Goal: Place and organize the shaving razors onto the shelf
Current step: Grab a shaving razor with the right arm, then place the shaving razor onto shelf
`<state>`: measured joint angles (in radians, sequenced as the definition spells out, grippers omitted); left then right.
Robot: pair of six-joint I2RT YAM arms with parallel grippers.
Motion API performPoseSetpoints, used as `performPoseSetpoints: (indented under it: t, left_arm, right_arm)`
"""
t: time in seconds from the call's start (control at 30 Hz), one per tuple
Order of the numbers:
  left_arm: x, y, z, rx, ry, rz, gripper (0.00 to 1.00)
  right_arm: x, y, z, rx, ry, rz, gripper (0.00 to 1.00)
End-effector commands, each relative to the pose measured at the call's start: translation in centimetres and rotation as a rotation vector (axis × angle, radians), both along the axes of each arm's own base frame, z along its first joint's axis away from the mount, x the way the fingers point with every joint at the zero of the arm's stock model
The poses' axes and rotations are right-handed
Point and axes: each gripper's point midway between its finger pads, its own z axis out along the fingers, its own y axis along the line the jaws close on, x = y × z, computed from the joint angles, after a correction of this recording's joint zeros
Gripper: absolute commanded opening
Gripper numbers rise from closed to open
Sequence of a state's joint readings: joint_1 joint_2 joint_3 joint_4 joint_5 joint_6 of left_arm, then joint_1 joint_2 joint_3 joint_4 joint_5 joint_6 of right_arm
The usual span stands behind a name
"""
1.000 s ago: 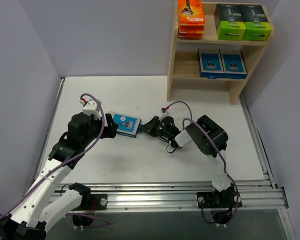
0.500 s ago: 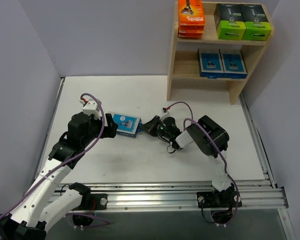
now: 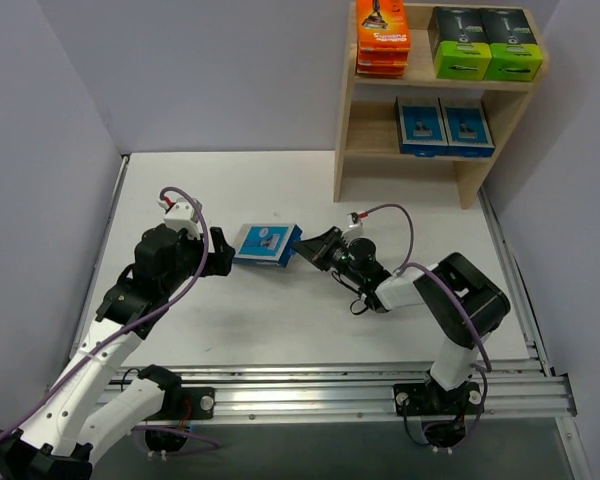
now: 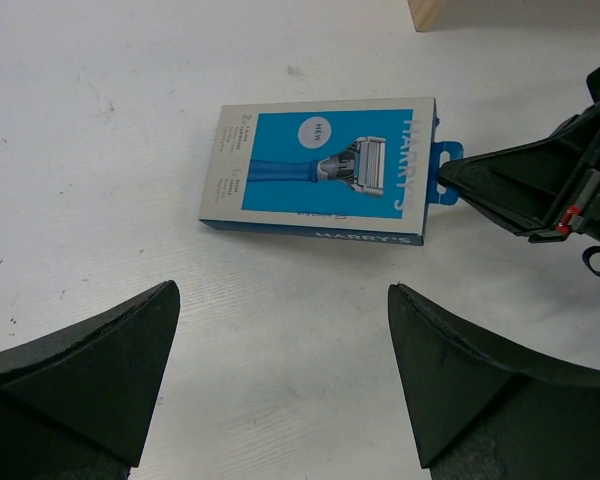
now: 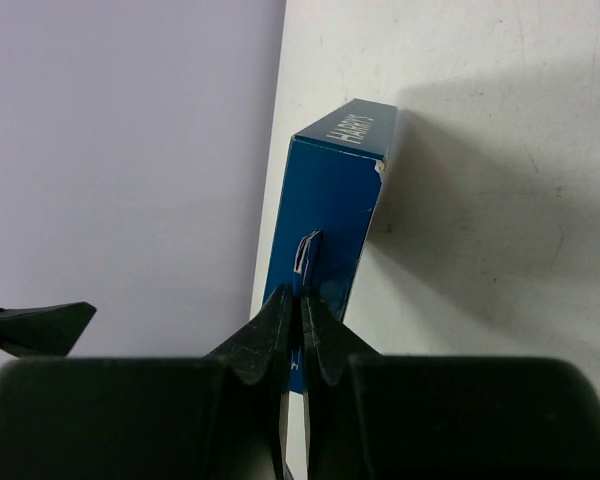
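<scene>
Pinching the hang tab (image 4: pixel 443 160) of the last light-blue razor pack (image 3: pixel 267 244), the right jaws have just shut and lifted it off the tabletop, slightly toward 3 o'clock. The left jaws gape wide at its 9 o'clock. A carry to the shelf (image 3: pixel 346 120) at 1 o'clock looks next.

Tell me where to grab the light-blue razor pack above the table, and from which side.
Pinch the hang tab on the light-blue pack's short end, from the right arm's side. The pack is held above the table, face up, so that thin protruding tab is probably easiest; the right gripper is shut on it.
</scene>
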<state>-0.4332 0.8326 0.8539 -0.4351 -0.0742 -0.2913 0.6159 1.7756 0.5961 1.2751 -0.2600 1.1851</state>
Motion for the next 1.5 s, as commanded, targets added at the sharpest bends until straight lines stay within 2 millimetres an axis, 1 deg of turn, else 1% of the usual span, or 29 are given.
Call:
performPoseSetpoints:
  t: [0.0,0.03,0.07,0.13,0.17,0.23,0.27,0.3,0.37,0.43,0.57,0.67,0.77,0.8,0.83,0.9,0.93,1.0,1.03,1.07,1.13,1.17,1.23,1.27,1.33,1.37,1.4,1.43,1.47]
  left_arm:
    - [0.0,0.3,1.5,-0.001,-0.048,0.007,0.94]
    - [0.1,0.3,1.5,-0.001,-0.048,0.007,0.94]
    - [0.1,0.3,1.6,-0.002,-0.050,0.007,0.94]
    - [0.0,0.3,1.5,-0.003,-0.048,0.006,0.94]
    - [0.1,0.3,1.6,-0.003,-0.049,0.006,0.94]
    - [0.0,0.3,1.6,-0.005,-0.050,0.005,0.94]
    - [0.0,0.2,1.6,-0.006,-0.050,0.003,0.94]
    - [0.0,0.2,1.6,-0.006,-0.050,0.003,0.94]
    - [0.0,0.2,1.7,-0.008,-0.052,0.002,0.94]
    - [0.0,0.2,1.6,-0.009,-0.052,-0.001,0.94]
    - [-0.1,0.1,1.6,-0.014,-0.051,-0.007,0.94]
    - [-0.1,0.0,1.6,-0.015,-0.048,-0.009,0.94]
    - [0.0,-0.2,1.5,-0.018,-0.043,-0.014,0.94]
    - [-0.1,-0.2,1.5,-0.020,-0.044,-0.017,0.94]
    - [-0.1,-0.2,1.5,-0.021,-0.045,-0.018,0.94]
    - [-0.1,-0.3,1.5,-0.023,-0.043,-0.021,0.94]
    - [-0.1,-0.3,1.5,-0.023,-0.043,-0.021,0.94]
    - [-0.1,-0.3,1.5,-0.025,-0.044,-0.023,0.94]
    - [-0.2,-0.4,1.6,-0.028,-0.045,-0.026,0.94]
    - [-0.2,-0.4,1.6,-0.029,-0.045,-0.027,0.94]
    - [-0.2,-0.5,1.6,-0.030,-0.045,-0.031,0.94]
    - [-0.2,-0.5,1.6,-0.030,-0.045,-0.031,0.94]
    - [-0.2,-0.5,1.5,-0.029,-0.045,-0.030,0.94]
    - [-0.2,-0.4,1.5,-0.028,-0.045,-0.027,0.94]
    - [-0.2,-0.4,1.5,-0.028,-0.045,-0.027,0.94]
    - [-0.2,-0.4,1.5,-0.028,-0.044,-0.027,0.94]
    - [-0.2,-0.4,1.4,-0.027,-0.043,-0.027,0.94]
    - [-0.2,-0.4,1.4,-0.027,-0.043,-0.027,0.94]
    - [-0.2,-0.4,1.5,-0.027,-0.044,-0.026,0.94]
  right_arm:
    - [0.3,-1.6,4.5,0.072,-0.094,-0.071,0.00]
    - [0.3,-2.0,4.7,0.068,-0.095,-0.083,0.00]
    - [0.2,-2.6,5.5,0.070,-0.105,-0.106,0.00]
    - [-0.1,-3.3,5.8,0.057,-0.110,-0.120,0.00]
    - [-0.2,-3.9,6.4,0.047,-0.119,-0.138,0.00]
    - [-0.5,-4.6,6.5,0.031,-0.114,-0.158,0.00]
    - [-0.8,-5.1,7.3,0.026,-0.121,-0.168,0.00]
    - [-0.7,-5.8,7.3,0.016,-0.117,-0.198,0.00]
    - [-1.2,-7.0,8.3,0.001,-0.123,-0.232,0.00]
    - [-1.2,-8.3,8.7,-0.013,-0.121,-0.288,0.00]
    - [-1.9,-11.4,10.5,-0.015,-0.128,-0.393,0.00]
    - [-2.2,-13.2,11.8,-0.011,-0.142,-0.447,0.00]
    - [-2.3,-14.5,13.3,-0.009,-0.162,-0.476,0.00]
    - [-2.2,-14.7,13.6,-0.011,-0.163,-0.482,0.00]
    - [-2.2,-15.0,14.8,0.002,-0.179,-0.488,0.00]
    - [-2.0,-15.6,15.4,-0.003,-0.187,-0.503,0.00]
    - [-2.0,-15.7,16.7,0.008,-0.207,-0.508,0.00]
    - [-1.9,-16.4,17.6,-0.012,-0.223,-0.530,0.00]
    - [-1.8,-16.5,19.2,-0.002,-0.247,-0.539,0.00]
    - [-1.8,-16.8,19.5,-0.019,-0.253,-0.546,0.00]
    - [-1.4,-17.3,20.5,-0.025,-0.272,-0.563,0.00]
    - [-1.3,-17.5,21.7,-0.022,-0.290,-0.571,0.00]
    - [-0.8,-17.9,22.7,-0.023,-0.306,-0.584,0.00]
    - [-0.7,-18.1,24.0,-0.011,-0.323,-0.592,0.00]
    - [-0.1,-18.6,24.8,-0.020,-0.333,-0.612,0.00]
    - [0.0,-18.8,26.3,-0.011,-0.355,-0.619,0.00]
    - [0.2,-18.9,27.0,-0.016,-0.369,-0.623,0.00]
    - [0.7,-19.1,27.0,-0.031,-0.366,-0.628,0.00]
    - [0.8,-19.2,27.7,-0.030,-0.376,-0.632,0.00]
